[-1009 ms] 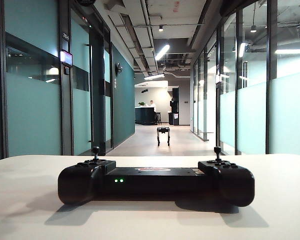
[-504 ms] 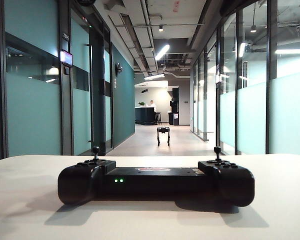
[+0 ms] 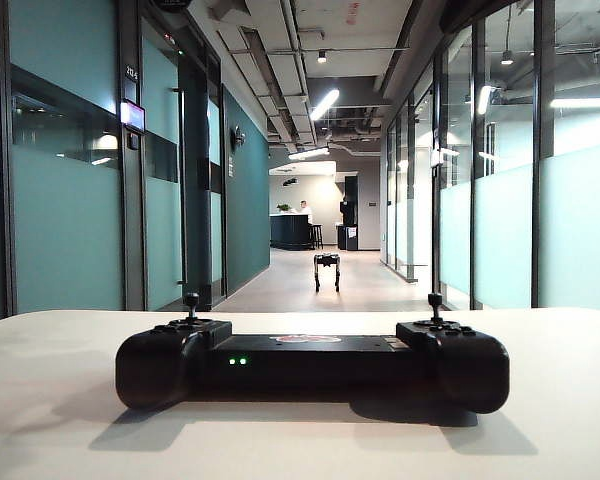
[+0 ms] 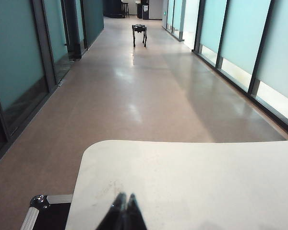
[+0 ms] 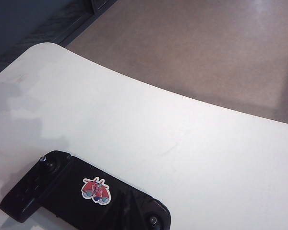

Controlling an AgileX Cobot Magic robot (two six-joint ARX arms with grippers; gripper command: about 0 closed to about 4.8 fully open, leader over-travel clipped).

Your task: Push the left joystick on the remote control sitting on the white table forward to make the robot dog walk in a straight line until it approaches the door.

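Note:
The black remote control (image 3: 310,362) lies on the white table (image 3: 540,400), two green lights lit, both thumbsticks upright. Far down the corridor stands the robot dog (image 3: 326,271), which also shows in the left wrist view (image 4: 139,33). Neither gripper shows in the exterior view. My left gripper (image 4: 125,197) is shut and holds nothing, above the table (image 4: 197,177) near its corner. My right gripper (image 5: 130,197) is a dark point hovering over the remote control (image 5: 72,191), between its red-white sticker (image 5: 96,189) and the nearer thumbstick (image 5: 153,220). It looks shut and holds nothing.
The long corridor has teal glass walls on both sides and a door frame (image 3: 132,170) on the left. A counter with a person (image 3: 298,226) stands at the far end. A black case with metal corners (image 4: 38,211) sits beside the table.

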